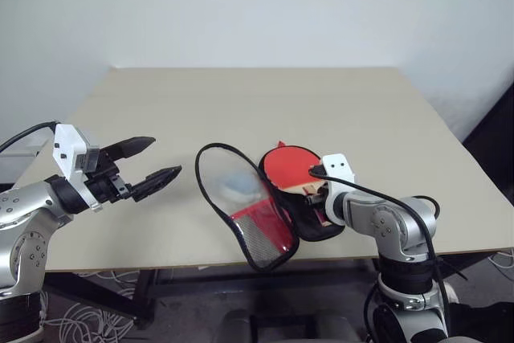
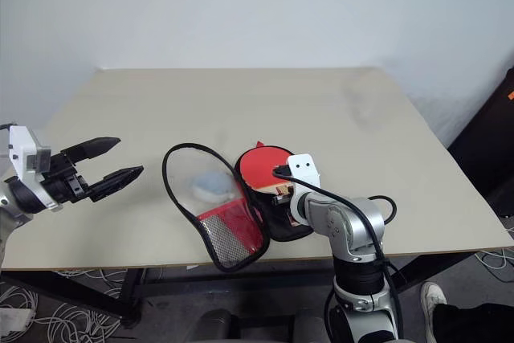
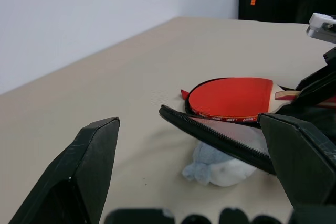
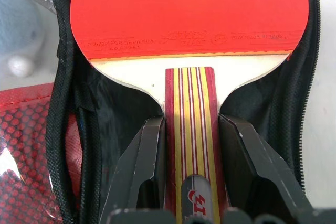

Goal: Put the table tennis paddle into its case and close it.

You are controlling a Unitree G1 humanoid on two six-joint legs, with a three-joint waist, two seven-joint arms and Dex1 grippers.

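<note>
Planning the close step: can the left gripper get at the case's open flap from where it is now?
Probably yes. The left gripper is open, off to the side above the table, with nothing between it and the raised flap of the case. The right gripper holds the paddle on the far half, clear of that path.

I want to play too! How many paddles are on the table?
1. The table tennis paddle lies in the open half of its case, its handle between the right gripper's fingers. No other shows under the case's flap.
</note>
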